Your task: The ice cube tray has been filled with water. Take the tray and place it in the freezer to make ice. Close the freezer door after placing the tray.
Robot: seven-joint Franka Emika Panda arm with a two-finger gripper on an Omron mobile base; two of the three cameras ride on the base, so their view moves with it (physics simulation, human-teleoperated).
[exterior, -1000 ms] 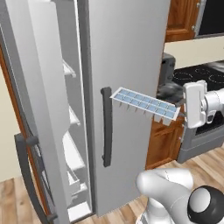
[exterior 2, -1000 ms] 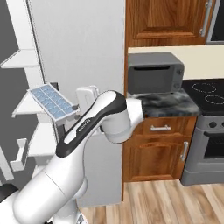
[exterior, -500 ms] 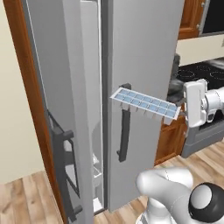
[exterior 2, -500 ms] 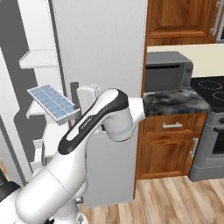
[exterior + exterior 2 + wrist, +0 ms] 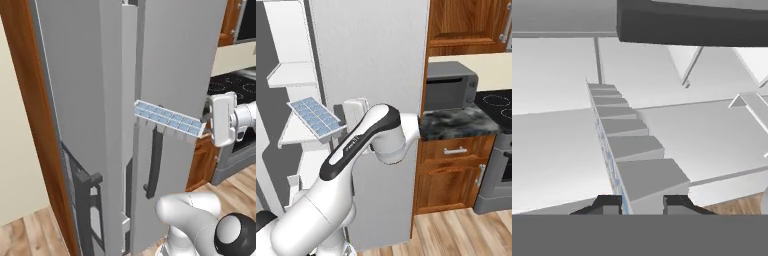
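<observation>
The freezer (image 5: pixel 298 95) stands open, its white shelves just beyond the far end of the tray (image 5: pixel 168 120). My gripper (image 5: pixel 641 204) pinches the near short end of the tray, so its long axis points away from my hand toward the shelves.

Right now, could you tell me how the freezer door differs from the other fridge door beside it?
The freezer door stands swung open at the left, so the left base view catches it nearly edge-on, while the other fridge door sits shut and faces the camera flat. The freezer door carries a long dark handle low down; the other fridge door has a long dark handle too. Both are tall and grey.
</observation>
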